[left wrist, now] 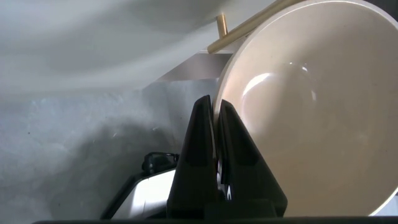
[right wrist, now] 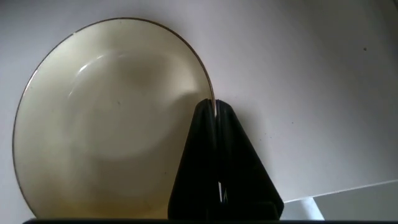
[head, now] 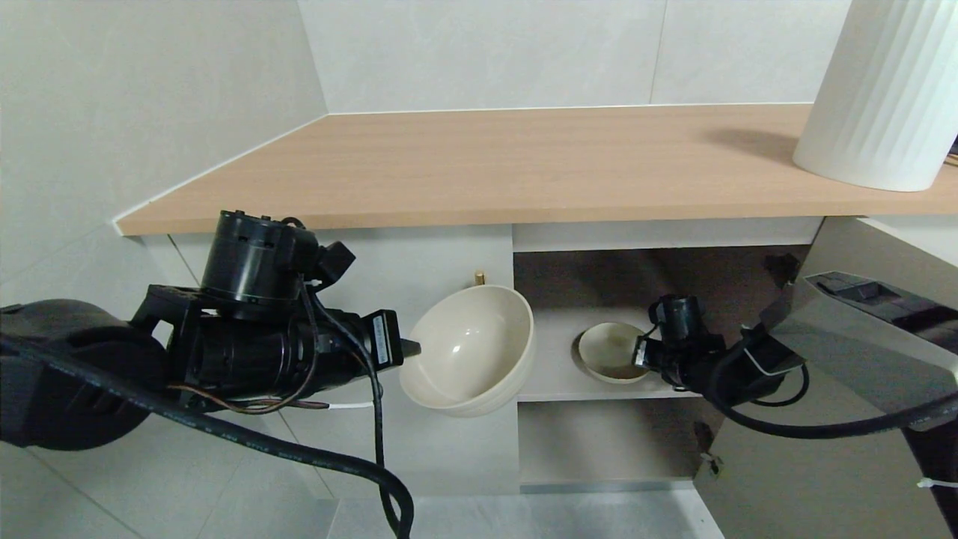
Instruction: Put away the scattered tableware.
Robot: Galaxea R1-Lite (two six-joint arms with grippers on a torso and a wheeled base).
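Note:
A large cream bowl (head: 470,349) hangs tilted in front of the cabinet, just left of the open compartment. My left gripper (head: 410,346) is shut on its rim; the left wrist view shows the fingers (left wrist: 214,134) pinching the bowl (left wrist: 311,106) edge. Inside the open cabinet, a small cream plate (head: 610,350) lies on the white shelf (head: 550,370). My right gripper (head: 638,353) is shut on that plate's rim, and the right wrist view shows the fingers (right wrist: 214,124) clamped on the plate (right wrist: 106,112) edge.
A wooden countertop (head: 524,161) runs above the cabinet, with a tall white ribbed container (head: 883,90) at its right end. The cabinet door (head: 868,329) stands open on the right. A closed door with a brass bar handle is behind the bowl.

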